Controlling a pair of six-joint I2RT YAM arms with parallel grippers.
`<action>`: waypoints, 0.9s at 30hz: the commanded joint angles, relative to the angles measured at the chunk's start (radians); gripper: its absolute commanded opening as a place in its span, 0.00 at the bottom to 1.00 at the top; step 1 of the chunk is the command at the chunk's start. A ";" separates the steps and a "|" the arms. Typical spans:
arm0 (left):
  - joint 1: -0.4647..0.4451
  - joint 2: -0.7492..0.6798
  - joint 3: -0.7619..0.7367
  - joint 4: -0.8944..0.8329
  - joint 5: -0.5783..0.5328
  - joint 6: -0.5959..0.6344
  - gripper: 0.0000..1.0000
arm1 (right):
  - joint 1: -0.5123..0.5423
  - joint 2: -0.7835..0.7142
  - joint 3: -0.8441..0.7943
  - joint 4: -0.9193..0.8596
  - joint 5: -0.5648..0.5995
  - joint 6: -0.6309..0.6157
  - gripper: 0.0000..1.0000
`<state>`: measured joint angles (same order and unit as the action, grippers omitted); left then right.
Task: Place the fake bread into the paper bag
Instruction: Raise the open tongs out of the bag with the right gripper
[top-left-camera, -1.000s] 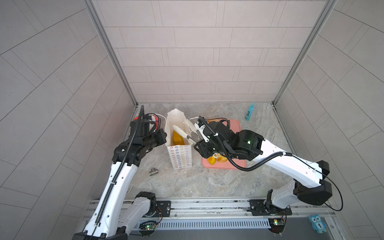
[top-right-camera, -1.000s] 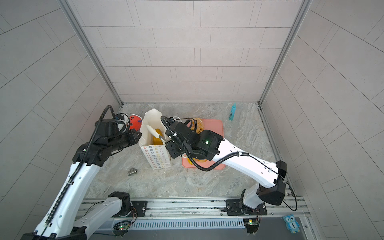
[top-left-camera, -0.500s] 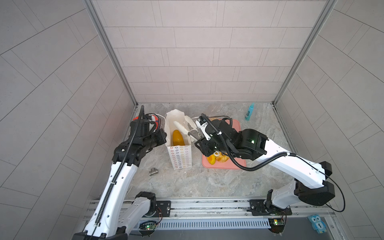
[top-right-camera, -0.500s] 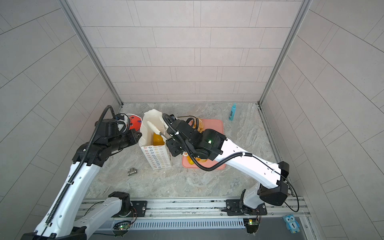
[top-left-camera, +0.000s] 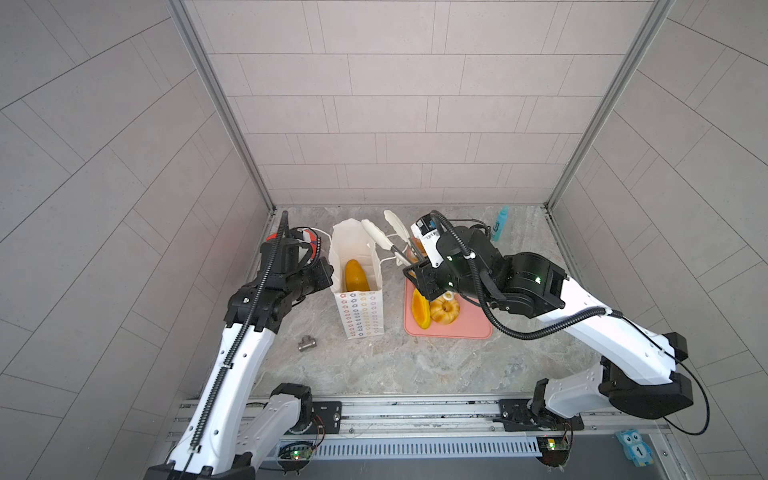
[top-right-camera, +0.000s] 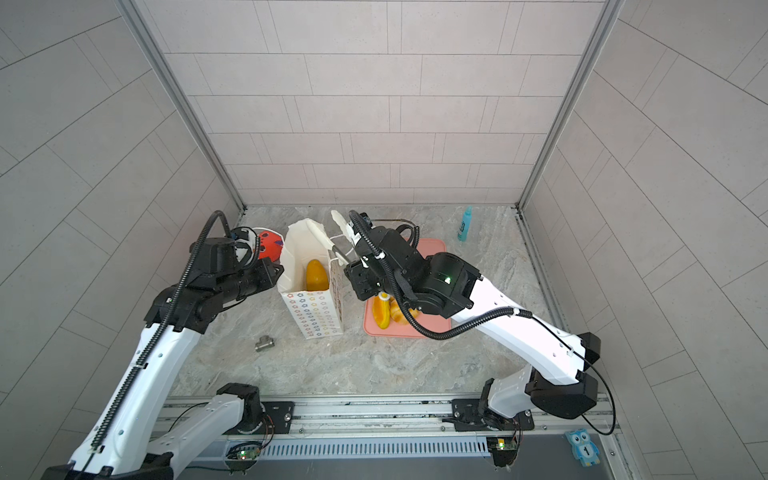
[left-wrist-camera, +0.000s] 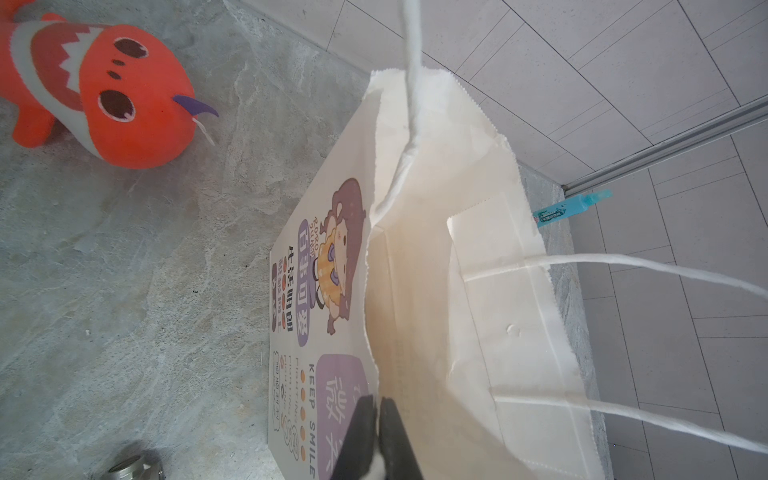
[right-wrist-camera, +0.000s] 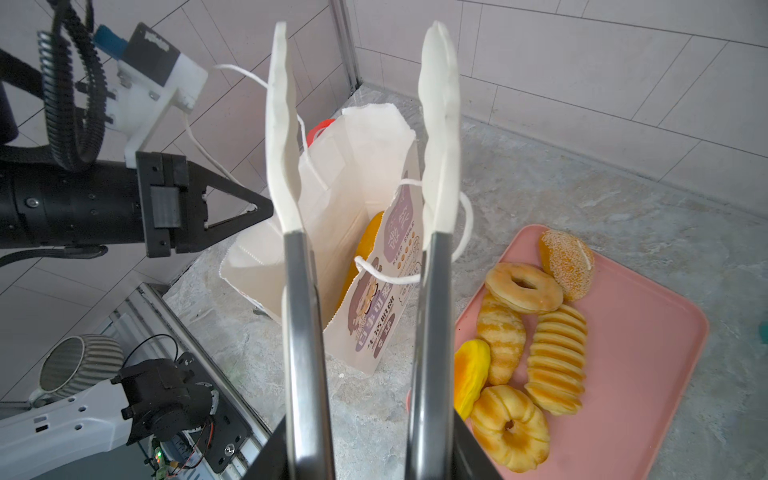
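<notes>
Loaf (top-left-camera: 356, 276) now lying in paper bag (top-left-camera: 360, 316) ahead of left pincer (left-wrist-camera: 378, 415) (clamping rim, seemingly); right pincer (top-left-camera: 417, 277) gripping emptied tongs (right-wrist-camera: 300, 291), retreating toward remaining bread (right-wrist-camera: 523, 286).

The paper bag (top-left-camera: 360, 309) is white, with multicoloured flowers on its side and a cartoon girl and purple text on its face. The long loaf (top-left-camera: 356, 276) is golden-yellow. The tray (right-wrist-camera: 648, 353) is pink, its ring donuts (right-wrist-camera: 505, 291) golden-brown, the sesame bun (right-wrist-camera: 567, 266) white-speckled orange. The tongs (right-wrist-camera: 301, 291) have white tips and silver arms.
</notes>
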<state>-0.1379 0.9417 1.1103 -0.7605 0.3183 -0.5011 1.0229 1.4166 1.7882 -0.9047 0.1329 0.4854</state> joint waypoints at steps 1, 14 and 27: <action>-0.003 -0.010 -0.008 0.002 0.002 -0.002 0.08 | -0.034 -0.060 0.005 -0.002 0.030 -0.011 0.46; -0.004 -0.001 -0.005 0.008 0.003 0.001 0.08 | -0.214 -0.207 -0.169 -0.040 -0.002 -0.003 0.46; -0.002 0.005 -0.008 0.013 0.004 0.007 0.08 | -0.307 -0.330 -0.474 -0.077 -0.041 0.019 0.45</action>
<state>-0.1379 0.9432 1.1103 -0.7597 0.3183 -0.5003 0.7185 1.1156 1.3460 -0.9737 0.0933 0.4870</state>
